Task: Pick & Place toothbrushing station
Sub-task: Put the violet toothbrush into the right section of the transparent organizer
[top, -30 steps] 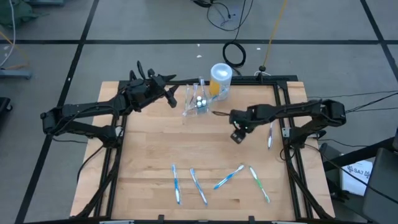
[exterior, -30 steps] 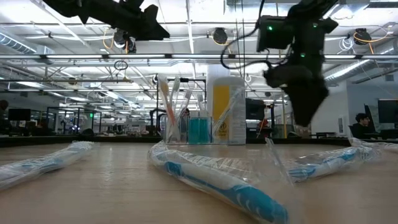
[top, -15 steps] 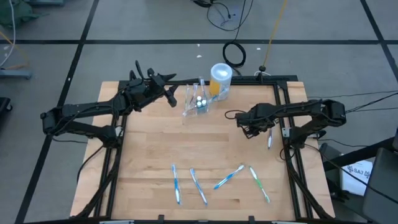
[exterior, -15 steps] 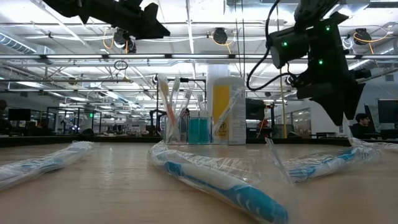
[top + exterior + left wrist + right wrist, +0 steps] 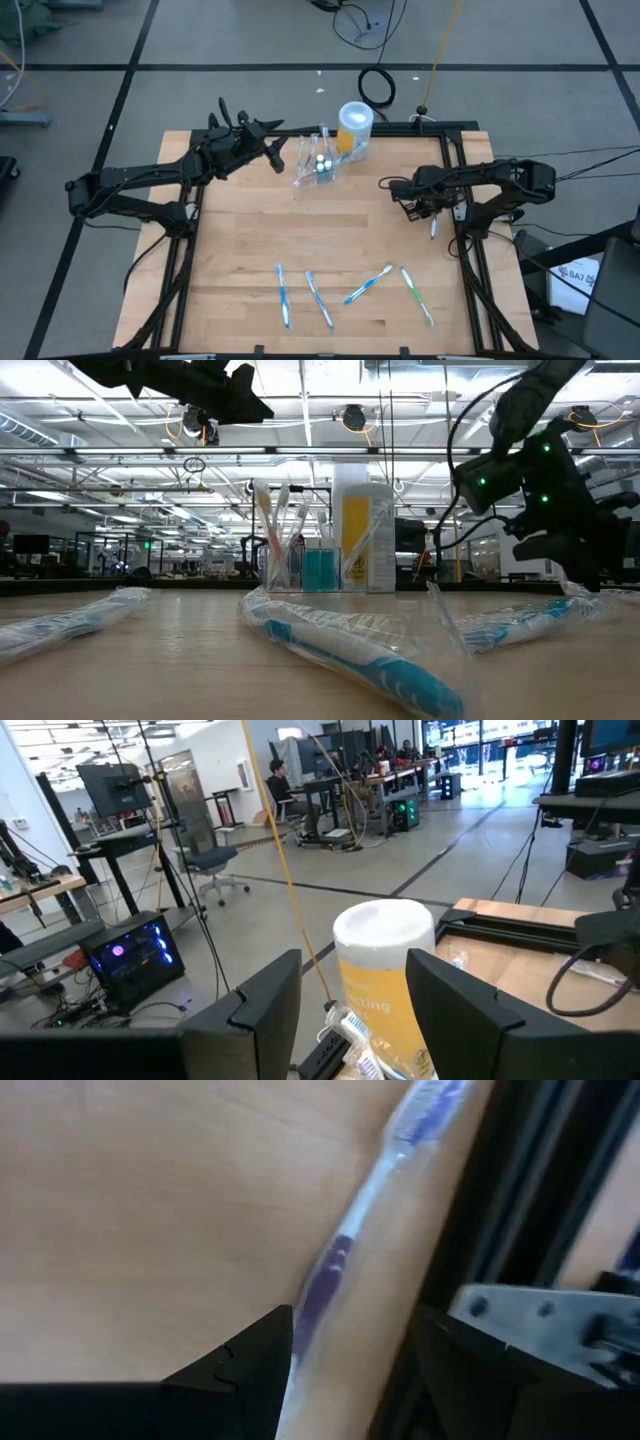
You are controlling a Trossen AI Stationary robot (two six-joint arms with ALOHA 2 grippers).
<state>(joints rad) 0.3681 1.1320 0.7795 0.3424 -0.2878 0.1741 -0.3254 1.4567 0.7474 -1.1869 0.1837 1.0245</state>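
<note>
The toothbrushing station, a small clear cup (image 5: 318, 165) (image 5: 285, 560) holding toothbrushes, stands on its base at the table's far middle. It is next to a taller yellow container with a white lid (image 5: 355, 128) (image 5: 385, 975). My left gripper (image 5: 272, 152) (image 5: 350, 1010) hangs open and level, raised to the left of the cup. My right gripper (image 5: 420, 207) (image 5: 350, 1370) is open and points steeply down over a purple wrapped toothbrush (image 5: 350, 1230) (image 5: 434, 225). That toothbrush lies flat along the table's right edge, and the fingers stand over it without touching.
Several wrapped toothbrushes (image 5: 350, 290) (image 5: 350, 650) lie near the table's front edge. The black frame rail (image 5: 520, 1210) runs right beside the purple toothbrush. The middle of the wooden table (image 5: 300, 235) is bare.
My right gripper has gone from the table's middle toward its right edge and down. It still points steeply down and has rolled about its own line. It now stands over the purple toothbrush, its fingers still open.
</note>
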